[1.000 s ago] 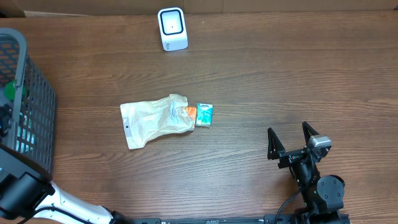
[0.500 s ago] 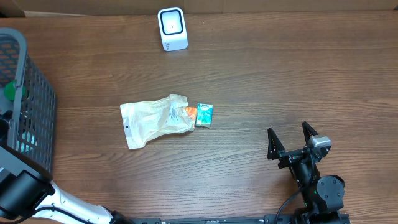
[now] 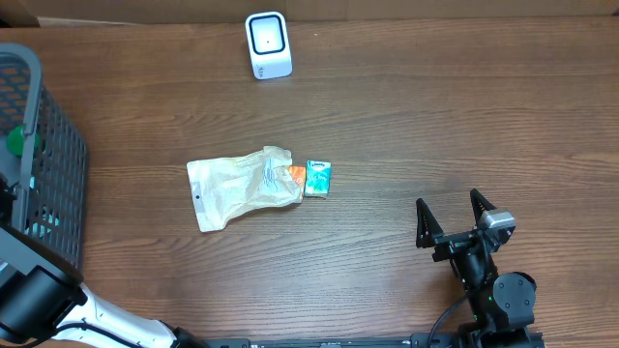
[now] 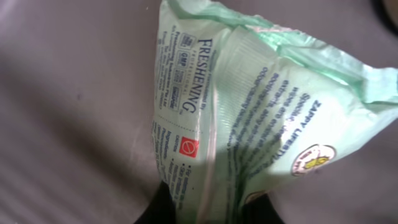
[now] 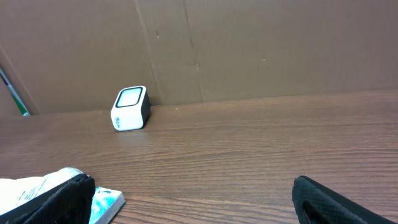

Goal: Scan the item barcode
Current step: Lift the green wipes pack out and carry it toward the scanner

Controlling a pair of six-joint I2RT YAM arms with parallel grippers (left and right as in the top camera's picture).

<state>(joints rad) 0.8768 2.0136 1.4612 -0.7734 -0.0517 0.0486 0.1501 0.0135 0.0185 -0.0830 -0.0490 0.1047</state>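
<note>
A pale green wipes packet (image 4: 249, 106) with dark print fills the left wrist view, and my left gripper (image 4: 211, 204) is shut on its lower end, a black finger on each side. No barcode shows on the face I see. Overhead, the left arm reaches into the grey basket (image 3: 48, 145) at the far left, where the grip itself is hidden. The white scanner (image 3: 268, 44) stands at the table's far edge and shows again as the scanner (image 5: 130, 108) in the right wrist view. My right gripper (image 3: 452, 220) rests open and holds nothing at the near right.
A crumpled white bag (image 3: 242, 187) lies mid-table with a small teal box (image 3: 318, 178) against its right side; the teal box (image 5: 106, 202) also shows by my right gripper's left finger. Something green (image 3: 17, 140) sits in the basket. A brown cardboard wall (image 5: 249, 50) stands behind the scanner.
My left gripper has closed from wide open onto the green packet inside the basket. The right arm and the things on the table have not moved.
</note>
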